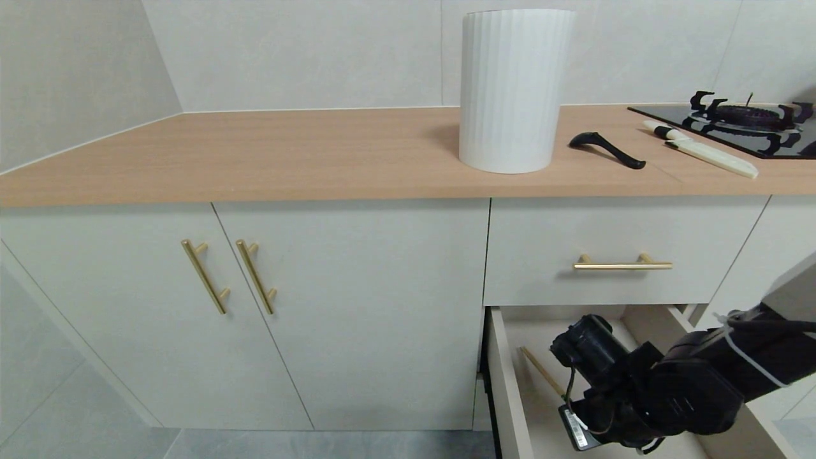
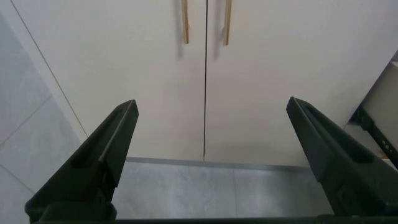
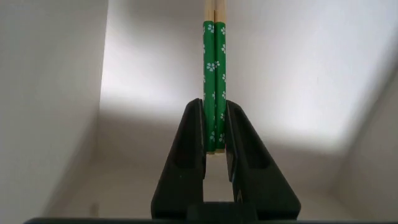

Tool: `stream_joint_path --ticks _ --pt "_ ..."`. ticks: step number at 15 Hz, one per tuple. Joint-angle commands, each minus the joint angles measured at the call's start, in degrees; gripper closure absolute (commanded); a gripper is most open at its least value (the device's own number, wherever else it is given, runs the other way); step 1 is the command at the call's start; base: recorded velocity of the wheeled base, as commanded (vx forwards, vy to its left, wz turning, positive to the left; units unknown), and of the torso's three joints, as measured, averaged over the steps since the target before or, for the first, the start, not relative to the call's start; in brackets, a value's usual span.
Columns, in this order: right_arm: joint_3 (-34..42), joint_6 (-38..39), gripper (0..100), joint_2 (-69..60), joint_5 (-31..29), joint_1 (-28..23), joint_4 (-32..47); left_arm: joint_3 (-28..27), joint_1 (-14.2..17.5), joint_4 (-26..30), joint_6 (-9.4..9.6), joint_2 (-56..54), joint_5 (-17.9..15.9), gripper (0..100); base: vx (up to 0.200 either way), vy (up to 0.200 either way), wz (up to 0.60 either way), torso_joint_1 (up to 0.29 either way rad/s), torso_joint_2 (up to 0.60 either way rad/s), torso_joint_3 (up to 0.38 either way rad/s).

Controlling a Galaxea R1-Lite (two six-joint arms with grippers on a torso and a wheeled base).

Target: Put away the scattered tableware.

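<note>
countertop (image 1: 287,153): wooden, spanning the upper half of the head view, above the pale cabinet fronts
white ribbed canister (image 1: 510,89): upright on the countertop, upper centre-right of frame, tall and wide
black curved tool (image 1: 605,149): lying flat on the countertop just right of the canister, apart from it
white knife (image 1: 701,150): lying slantwise at upper right, near the black tool and just beside the near edge of the hob (image 1: 746,124)
cabinet doors: shut, middle left of frame, with two slanted gold handles (image 1: 205,276) side by side; same handles (image 2: 185,22) ahead of the left wrist camera
upper drawer (image 1: 625,220): shut, right of centre under the countertop, gold bar handle (image 1: 622,264) across it
lower drawer (image 1: 510,389): pulled out at lower right, directly beneath the shut one, pale inside
in the way: right arm (image 1: 701,376) covering much of the open drawer's inside from the right edge of frame
left gripper (image 2: 211,109): fingers spread wide, nothing between them, facing the cabinet doors above grey floor
right gripper (image 3: 214,124): fingers pressed together on the pair of chopsticks, inside the open drawer
chopsticks (image 3: 215,74): two side by side, green printed section pinched between the fingers, bare wooden ends pointing ahead of the gripper
chopsticks in head view (image 1: 542,371): thin wooden length slanting up-left from the gripper toward the drawer's left wall; contact with the drawer floor impossible to tell
</note>
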Motion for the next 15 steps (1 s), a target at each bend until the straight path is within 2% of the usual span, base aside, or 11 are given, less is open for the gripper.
stream_joint_path --ticks 1,5,11,12,15 --pt "-0.2 0.9 100 7.8 -0.2 -1.4 -5.6 0.0 0.0 0.0 -0.04 0.0 0.0 0 0.000 0.000 0.00 0.000 0.00 0.000" --pt "1.6 0.9 100 11.2 -0.4 -1.9 -14.9 0.0 0.0 0.0 -0.04 0.0 0.0 0 0.000 0.000 0.00 0.000 0.00 0.000" --pt "2.5 0.8 100 13.5 -1.7 -1.9 -19.7 0.0 0.0 0.0 -0.04 0.0 0.0 0 0.000 0.000 0.00 0.000 0.00 0.000" --pt "2.6 0.8 0 13.6 -1.7 -2.0 -19.8 -0.1 0.0 0.0 -0.04 0.0 0.0 0 0.000 0.000 0.00 0.000 0.00 0.000" --pt "2.6 0.8 0 13.5 -1.7 -2.1 -19.9 0.0 0.0 0.0 -0.04 0.0 0.0 0 0.000 0.000 0.00 0.000 0.00 0.000"
